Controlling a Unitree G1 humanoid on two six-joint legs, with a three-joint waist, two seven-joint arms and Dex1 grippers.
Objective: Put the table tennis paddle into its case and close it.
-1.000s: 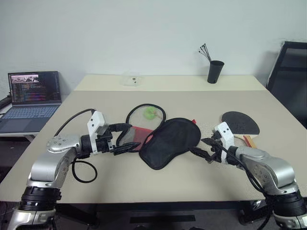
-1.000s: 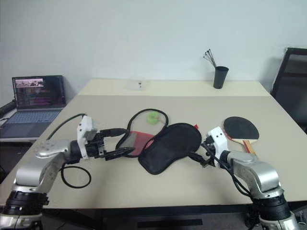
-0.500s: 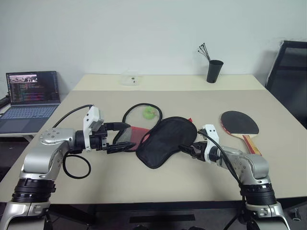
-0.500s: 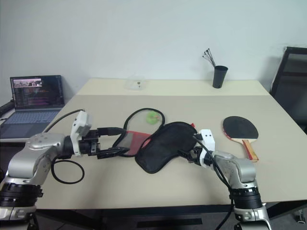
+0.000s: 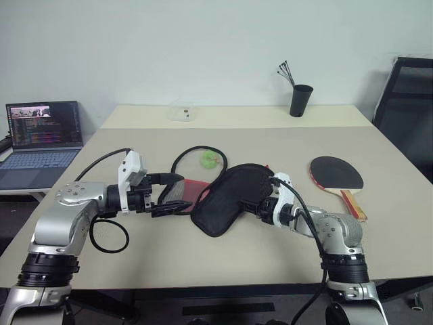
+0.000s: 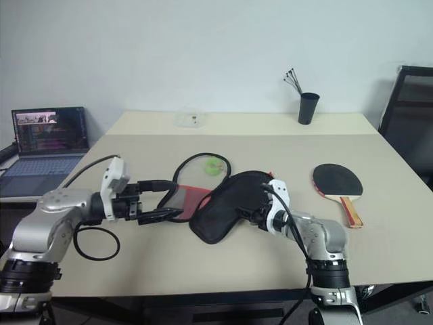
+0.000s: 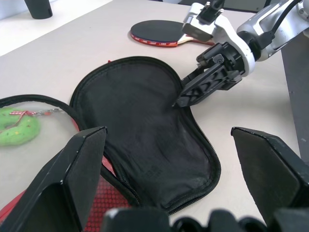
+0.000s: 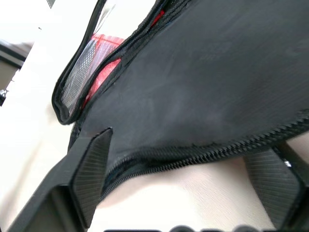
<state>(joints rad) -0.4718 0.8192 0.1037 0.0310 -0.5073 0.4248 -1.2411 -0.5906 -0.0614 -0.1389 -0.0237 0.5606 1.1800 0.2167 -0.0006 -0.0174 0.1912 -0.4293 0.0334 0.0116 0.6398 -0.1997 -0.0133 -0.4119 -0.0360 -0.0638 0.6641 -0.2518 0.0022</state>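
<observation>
The case lies unzipped at the table's middle, its black flap folded over toward the right. The red panel and the mesh show at its left, and the green fuzzy ball lies just behind. My left gripper is open above the case's left end, with nothing between its fingers. My right gripper is open at the flap's right rim, and the zip edge runs between its fingers. The table tennis paddle lies flat to the right, handle toward the front edge.
An open laptop stands on a side desk at the left. At the table's far edge are a black cup holding pens and a small clear box. A black chair is at the far right. A cable loop hangs off my left arm.
My right gripper has travelled left, from beside the paddle to the rim of the case's black flap, rolling at the wrist. The left gripper has stayed put. The camera view has shifted a little.
</observation>
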